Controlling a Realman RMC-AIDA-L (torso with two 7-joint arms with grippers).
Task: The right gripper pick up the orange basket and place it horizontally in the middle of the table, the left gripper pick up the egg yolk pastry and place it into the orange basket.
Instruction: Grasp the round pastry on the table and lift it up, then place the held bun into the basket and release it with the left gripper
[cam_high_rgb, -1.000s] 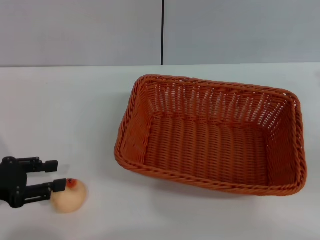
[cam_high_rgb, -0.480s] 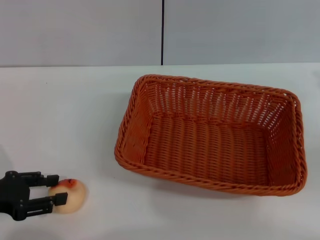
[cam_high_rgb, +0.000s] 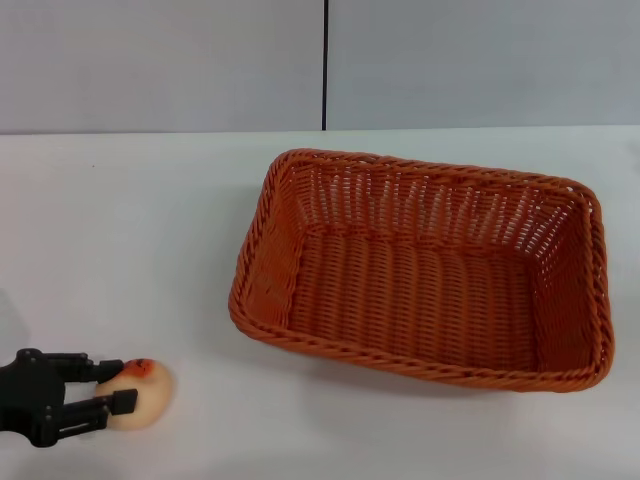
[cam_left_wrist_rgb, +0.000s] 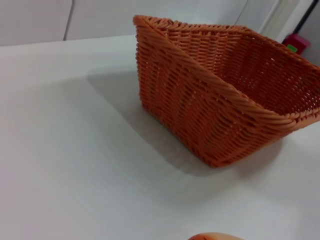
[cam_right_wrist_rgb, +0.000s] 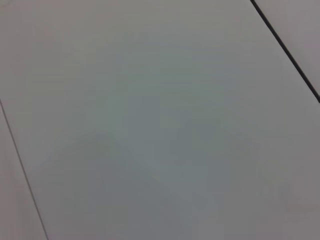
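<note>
The orange basket (cam_high_rgb: 420, 275) lies lengthwise on the white table (cam_high_rgb: 130, 230), right of the middle, with nothing in it. In the left wrist view the orange basket (cam_left_wrist_rgb: 215, 100) shows from its short end. The egg yolk pastry (cam_high_rgb: 145, 395) rests on the table near the front left corner. My left gripper (cam_high_rgb: 118, 385) reaches in from the left, and its two black fingers close on the pastry's left part, one on each side. A sliver of the egg yolk pastry (cam_left_wrist_rgb: 215, 236) shows in the left wrist view. My right gripper is out of view.
A grey wall with a dark vertical seam (cam_high_rgb: 325, 65) stands behind the table. The right wrist view holds only grey panels. Bare tabletop lies between the pastry and the basket's left rim (cam_high_rgb: 245, 270).
My left gripper has sunk toward the table and moved up to the pastry. Its fingers, first beside the pastry and wider apart, have narrowed onto it. The basket has not moved.
</note>
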